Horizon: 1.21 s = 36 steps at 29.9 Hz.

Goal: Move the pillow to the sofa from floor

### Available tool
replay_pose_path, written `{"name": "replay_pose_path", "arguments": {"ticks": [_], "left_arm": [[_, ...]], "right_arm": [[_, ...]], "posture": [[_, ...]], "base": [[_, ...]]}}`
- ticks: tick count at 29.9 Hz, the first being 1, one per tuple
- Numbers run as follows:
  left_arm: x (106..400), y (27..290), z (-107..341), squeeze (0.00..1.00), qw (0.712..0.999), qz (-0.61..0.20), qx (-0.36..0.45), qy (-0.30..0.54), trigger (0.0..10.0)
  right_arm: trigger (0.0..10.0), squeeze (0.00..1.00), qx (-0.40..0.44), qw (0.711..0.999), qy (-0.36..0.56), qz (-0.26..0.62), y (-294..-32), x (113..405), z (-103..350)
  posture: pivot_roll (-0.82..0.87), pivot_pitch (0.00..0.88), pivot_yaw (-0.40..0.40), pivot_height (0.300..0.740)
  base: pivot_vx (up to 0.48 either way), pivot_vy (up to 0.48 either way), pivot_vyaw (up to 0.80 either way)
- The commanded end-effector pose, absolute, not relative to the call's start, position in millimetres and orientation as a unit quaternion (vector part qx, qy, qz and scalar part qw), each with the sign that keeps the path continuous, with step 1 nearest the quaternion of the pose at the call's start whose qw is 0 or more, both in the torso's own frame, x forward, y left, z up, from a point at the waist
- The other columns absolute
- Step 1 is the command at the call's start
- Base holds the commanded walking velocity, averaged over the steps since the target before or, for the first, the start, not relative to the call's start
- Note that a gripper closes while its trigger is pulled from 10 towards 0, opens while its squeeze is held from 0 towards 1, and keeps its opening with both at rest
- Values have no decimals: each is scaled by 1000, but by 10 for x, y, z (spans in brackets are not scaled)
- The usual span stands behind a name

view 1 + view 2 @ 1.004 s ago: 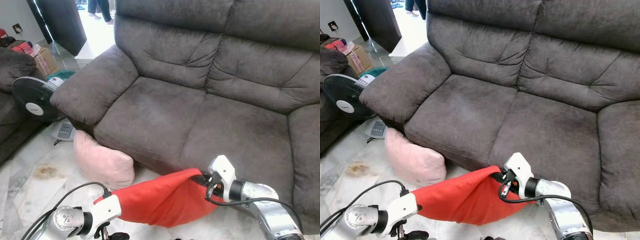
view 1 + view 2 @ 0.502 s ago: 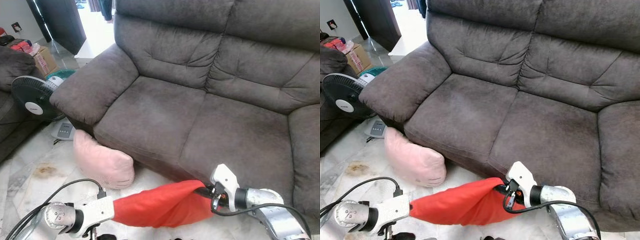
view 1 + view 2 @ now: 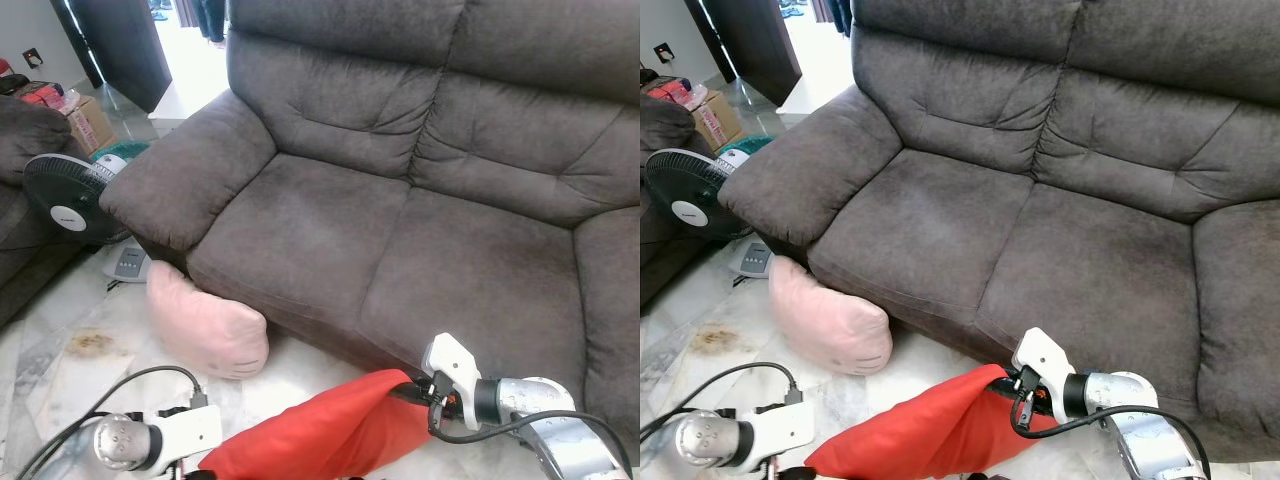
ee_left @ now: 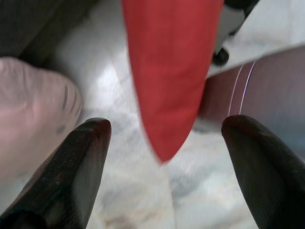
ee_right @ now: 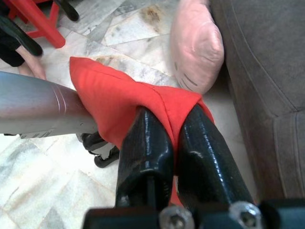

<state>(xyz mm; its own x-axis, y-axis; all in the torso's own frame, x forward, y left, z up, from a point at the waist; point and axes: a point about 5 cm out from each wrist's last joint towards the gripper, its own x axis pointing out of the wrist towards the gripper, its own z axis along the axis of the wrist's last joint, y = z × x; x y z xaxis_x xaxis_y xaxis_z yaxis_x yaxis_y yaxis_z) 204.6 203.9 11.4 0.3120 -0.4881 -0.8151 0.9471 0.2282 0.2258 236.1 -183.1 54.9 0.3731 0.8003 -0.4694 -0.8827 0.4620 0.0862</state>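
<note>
— What is changed from a second ago?

— The red pillow (image 3: 320, 440) is now let go at its left end, which hangs lower over the marble floor (image 3: 700, 320). The left gripper (image 4: 167, 157) is spread wide with nothing between its fingers. The right gripper (image 5: 178, 138) is closed on the pillow's other corner, just below the sofa (image 3: 400, 200) seat front.

— And the count?

— Two pillows are seen: one red, one pink pillow (image 3: 205, 325) resting on the floor against the sofa. One fan (image 3: 65, 195) is seen.
</note>
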Motion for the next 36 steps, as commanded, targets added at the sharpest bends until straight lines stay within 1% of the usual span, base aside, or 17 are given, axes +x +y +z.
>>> {"name": "replay_pose_path", "arguments": {"ticks": [1,8,17,20,25,29,36], "left_arm": [[2035,2041,54,0,722,-497,366,313,10000],[2027,1991,-47,0,727,-498,356,312,10000],[2038,2059,-130,0,729,-483,370,312,10000],[2043,2064,-162,0,735,-478,368,310,10000],[2052,2051,-210,0,736,-474,378,301,10000],[2070,2037,-234,0,742,-465,384,292,10000],[2118,1972,-293,0,758,-455,371,284,10000]], "right_arm": [[10000,0,-94,821,172,536,-1729,2423,771],[10000,0,-94,820,169,539,-1712,2423,807],[10000,0,-98,816,169,544,-1710,2427,828],[10000,0,-98,815,168,545,-1705,2425,831],[10000,0,-98,813,169,549,-1706,2409,836],[10000,0,-97,810,170,552,-1710,2396,836],[10000,0,-97,807,169,558,-1705,2388,847]], "posture": [[150,81,-29,740],[144,79,-30,740],[143,78,-30,740],[140,73,-30,740],[133,65,-30,740],[131,61,-32,740],[129,63,-36,740]], "base": [[0,0,0],[0,0,0],[0,0,0],[0,0,0],[0,0,0],[0,0,0],[0,0,0]]}}
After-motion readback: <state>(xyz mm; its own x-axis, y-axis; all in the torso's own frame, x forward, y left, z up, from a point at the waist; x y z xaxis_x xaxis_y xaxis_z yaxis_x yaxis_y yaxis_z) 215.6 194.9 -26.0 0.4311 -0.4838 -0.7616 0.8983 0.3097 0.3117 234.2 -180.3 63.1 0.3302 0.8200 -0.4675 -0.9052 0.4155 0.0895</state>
